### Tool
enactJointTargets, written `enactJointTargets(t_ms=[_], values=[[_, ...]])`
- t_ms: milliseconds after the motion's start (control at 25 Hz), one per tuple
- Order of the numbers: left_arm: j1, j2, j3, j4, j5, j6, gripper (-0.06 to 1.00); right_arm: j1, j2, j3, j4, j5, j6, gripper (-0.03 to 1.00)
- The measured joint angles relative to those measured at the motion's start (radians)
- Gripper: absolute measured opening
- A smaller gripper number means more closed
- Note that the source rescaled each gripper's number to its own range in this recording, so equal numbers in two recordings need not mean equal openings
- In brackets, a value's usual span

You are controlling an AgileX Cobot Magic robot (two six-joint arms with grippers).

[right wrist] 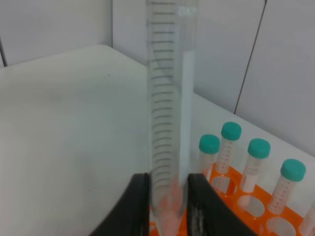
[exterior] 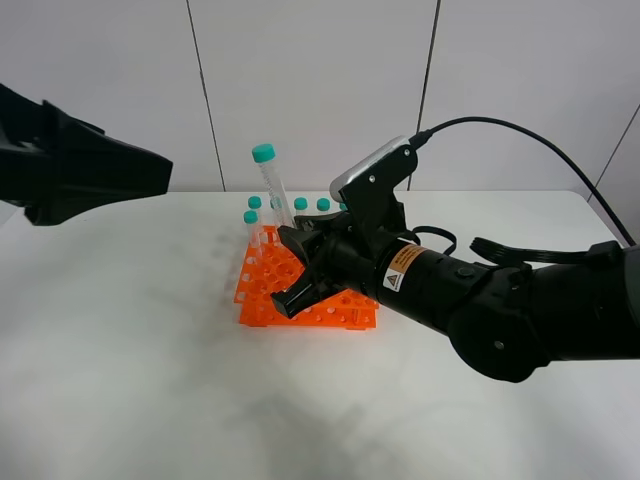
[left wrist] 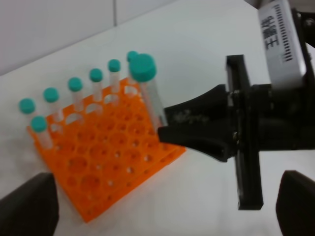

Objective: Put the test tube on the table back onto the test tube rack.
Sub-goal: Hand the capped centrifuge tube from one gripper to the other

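Tube (exterior: 272,190) sits clear of the desk (exterior: 120,380), clamped near its tapered tip by the right pincer (right wrist: 168,209) over the back of the orange rack (exterior: 300,318)! Its long axis is close to upright, green cap on top, leaning a touch left in the high view; can't tell if the tip is in a hole. Seven other tubes (left wrist: 75,91) stand in the rack: six along the back row, one just ahead. Eight tubes, one rack. Left pincer (left wrist: 162,201) hangs spread wide, empty.

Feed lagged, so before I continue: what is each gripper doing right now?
Left gripper: open, holding nothing.
Right gripper: shut on the test tube, gripped near its lower end, cap up.
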Motion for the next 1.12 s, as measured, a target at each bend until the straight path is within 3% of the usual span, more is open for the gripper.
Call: enactJointTargets(t_ms=[360,880,1120], values=[[0.0,0.145,-0.044,-0.067,-0.112,0.057,1.0,0.0,0.0,0.0,0.0,0.0,0.0,0.0],[0.0,0.317,-0.043,-0.075,-0.215,0.063,1.0,0.0,0.0,0.0,0.0,0.0,0.0,0.0],[0.0,0.356,-0.064,-0.164,-0.232,0.124,1.0,0.0,0.0,0.0,-0.002,0.001,0.0,0.0]])
